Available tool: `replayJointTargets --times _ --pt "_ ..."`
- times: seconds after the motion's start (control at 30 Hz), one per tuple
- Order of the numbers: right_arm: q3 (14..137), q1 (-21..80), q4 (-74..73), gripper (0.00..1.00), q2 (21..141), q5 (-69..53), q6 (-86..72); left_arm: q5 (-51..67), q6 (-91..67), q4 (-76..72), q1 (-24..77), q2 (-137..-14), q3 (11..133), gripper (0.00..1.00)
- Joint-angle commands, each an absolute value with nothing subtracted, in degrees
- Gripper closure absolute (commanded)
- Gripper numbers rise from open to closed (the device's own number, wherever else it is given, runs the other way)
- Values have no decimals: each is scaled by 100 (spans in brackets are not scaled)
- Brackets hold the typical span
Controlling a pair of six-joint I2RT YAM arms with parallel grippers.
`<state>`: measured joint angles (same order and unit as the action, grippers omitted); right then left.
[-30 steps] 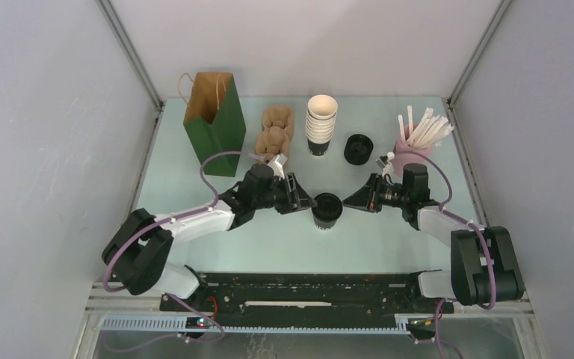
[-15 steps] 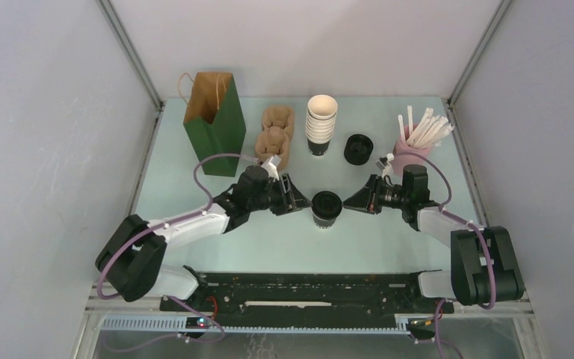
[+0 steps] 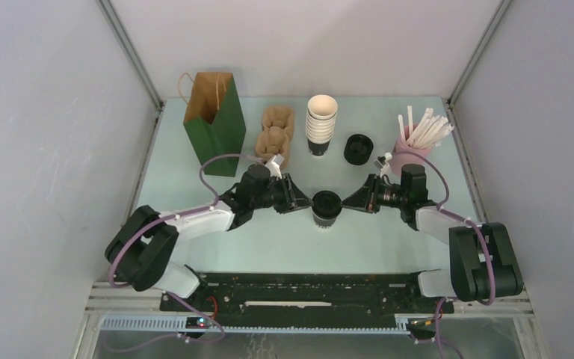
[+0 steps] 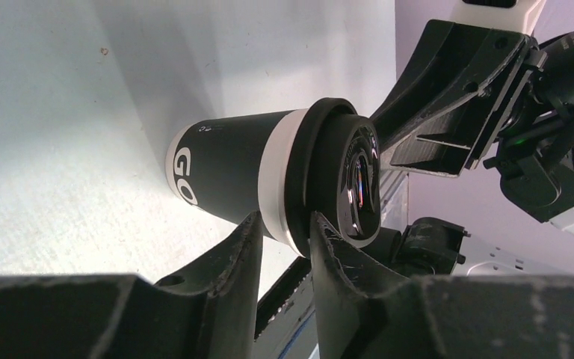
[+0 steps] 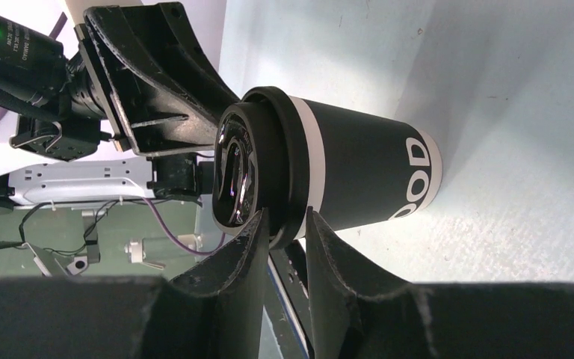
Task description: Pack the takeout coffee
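**Upright cup pinched from both sides**

We saw the takeout coffee (image 3: 327, 209), a small dark paper cup with a white band and a round black plastic lid. It stood mid-table on the pale green table (image 3: 269, 243), long axis vertical, lid up. The left gripper (image 3: 305, 202) and right gripper (image 3: 348, 200), jaws narrow, each nipped the lid's rim from opposite sides.

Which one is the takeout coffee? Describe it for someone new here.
On the pale green table, look between the left gripper and right gripper: the takeout coffee stands there. Unlike the cup stack and loose lids behind, it is one lidded cup.
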<state>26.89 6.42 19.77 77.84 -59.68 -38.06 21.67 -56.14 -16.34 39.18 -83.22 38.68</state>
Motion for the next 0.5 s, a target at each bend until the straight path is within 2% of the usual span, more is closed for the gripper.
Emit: replayJointTargets --times 0.0,0.13,0.23,0.4,0.47 --pt "2681 760 2196 67 7840 -6093 -3845 2235 -5700 -1899 3964 -8383 4005 64" --pt "2681 748 2224 66 7844 -6122 -3875 2168 -5726 -1904 3999 -8248 3971 58" --pt "2681 694 2149 65 7780 -6067 -3818 2059 -5823 -2010 3984 -8048 3786 49" --pt "2696 572 1814 57 7460 -5949 -3678 1766 -5922 -1966 3896 -7571 3454 34" --pt "2794 578 1380 54 7236 -5754 -3477 1713 -5839 -1856 3832 -7419 3403 32"
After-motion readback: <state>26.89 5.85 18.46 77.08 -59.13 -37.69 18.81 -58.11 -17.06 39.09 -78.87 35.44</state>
